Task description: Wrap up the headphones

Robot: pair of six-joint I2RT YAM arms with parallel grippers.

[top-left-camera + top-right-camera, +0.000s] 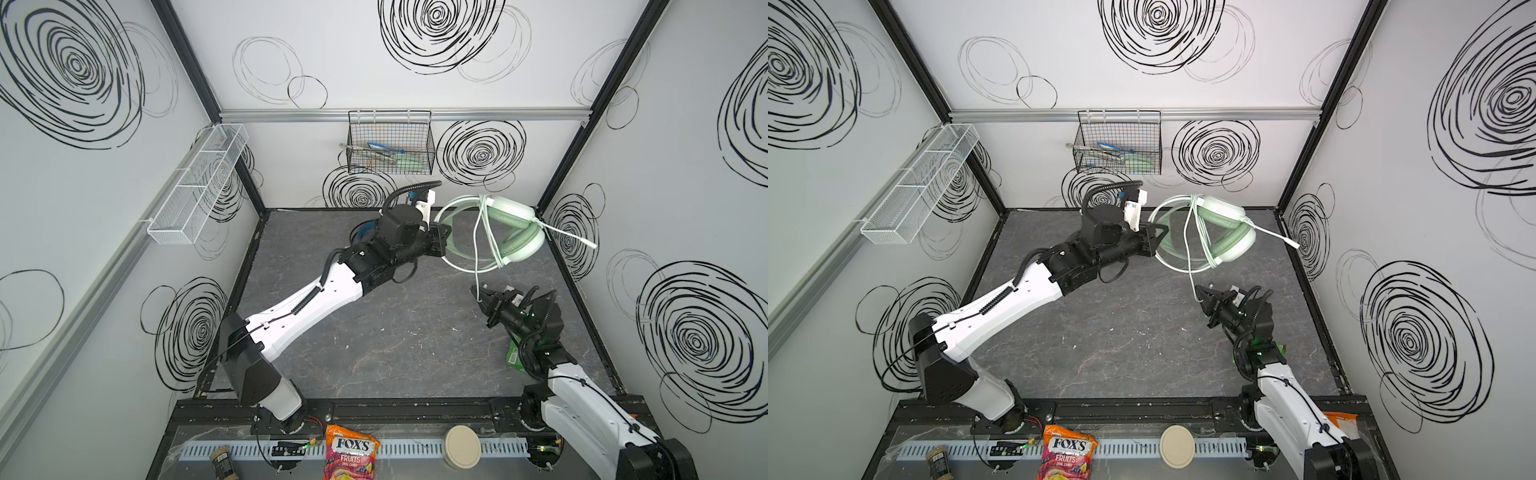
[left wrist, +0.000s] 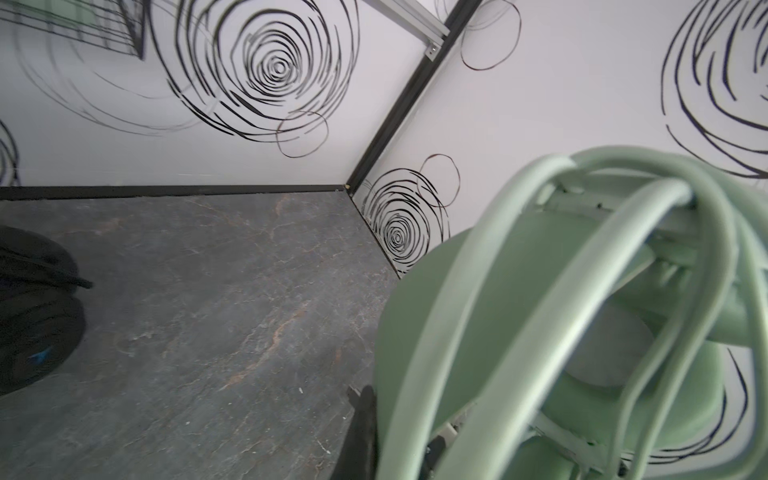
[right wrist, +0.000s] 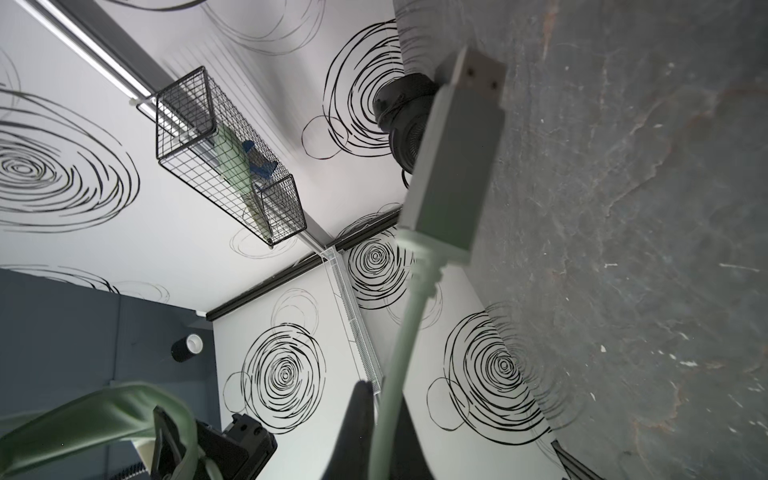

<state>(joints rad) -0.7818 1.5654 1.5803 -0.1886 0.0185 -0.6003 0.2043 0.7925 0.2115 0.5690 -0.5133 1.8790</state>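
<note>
The mint-green headphones (image 1: 515, 232) hang above the back right of the table, seen in both top views. My left gripper (image 1: 442, 237) is shut on their headband (image 2: 469, 332), and they fill the lower right of the left wrist view. Loops of the pale cable (image 1: 482, 232) cross the ear cups, and one strand drops to my right gripper (image 1: 478, 293). That gripper is shut on the cable (image 3: 399, 357) just short of its USB plug (image 3: 457, 158). The black headphones (image 2: 37, 316) lie on the table by the back wall, mostly hidden under my left arm (image 1: 365, 232).
A black wire basket (image 1: 390, 143) hangs on the back wall and a white mesh basket (image 1: 195, 187) on the left wall. A green packet (image 1: 513, 355) lies under my right arm. A candy bag (image 1: 351, 453) and a round lid (image 1: 462, 446) sit on the front ledge.
</note>
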